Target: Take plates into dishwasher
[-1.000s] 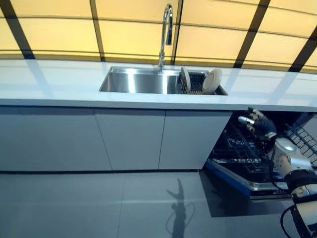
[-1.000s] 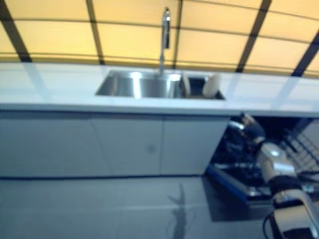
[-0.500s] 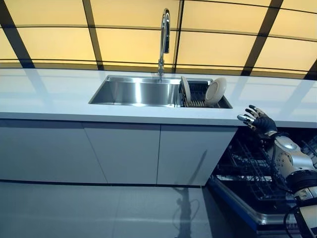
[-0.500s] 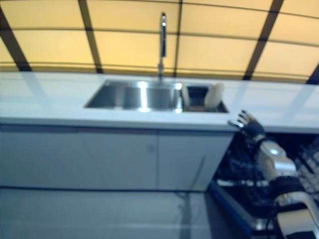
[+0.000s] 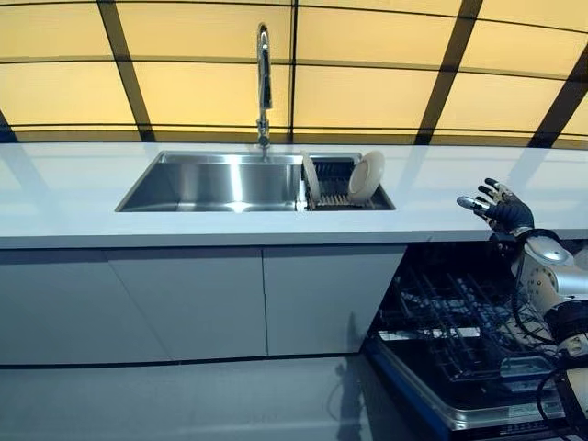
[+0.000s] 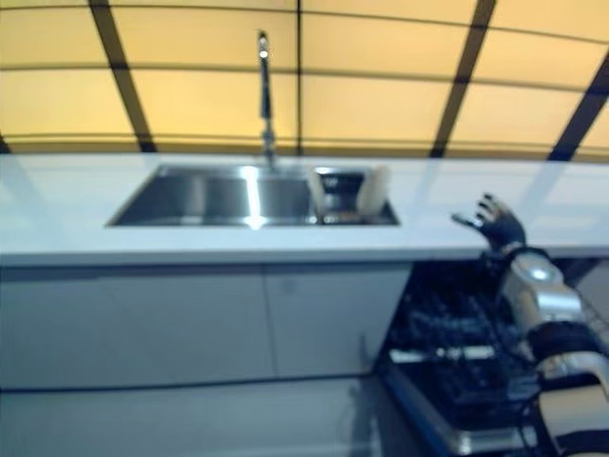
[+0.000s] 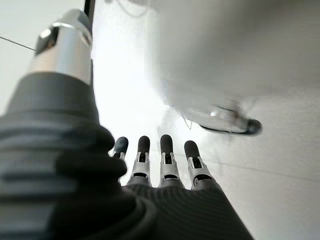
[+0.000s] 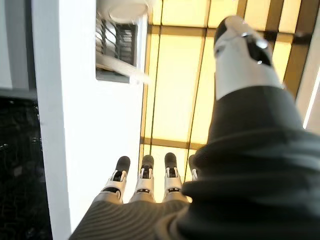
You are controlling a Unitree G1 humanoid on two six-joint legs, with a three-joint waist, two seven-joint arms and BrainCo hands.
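Two white plates stand on edge in a dish rack point(image 5: 342, 186) at the right end of the sink: a round one point(image 5: 366, 175) leaning right and a thinner one point(image 5: 312, 176) to its left. My right hand point(image 5: 501, 207) is raised at counter height, to the right of the rack, open with spread fingers and empty. In its wrist view the fingers point(image 8: 145, 180) point toward the yellow panels, with the white counter point(image 8: 85, 125) and the rack off to the left. Below it the open dishwasher's lower rack point(image 5: 459, 340) is pulled out. My left hand point(image 7: 160, 160) shows only in its wrist view, open and empty.
A tall faucet point(image 5: 264, 83) stands behind the steel sink point(image 5: 211, 182). The white counter point(image 5: 73, 197) runs the full width over grey cabinet doors point(image 5: 184, 303). The dishwasher's door point(image 5: 432, 395) lies lowered over the floor at the lower right.
The camera has shifted, so the sink sits further left in the picture. My right hand has risen from in front of the dishwasher rack to counter height.
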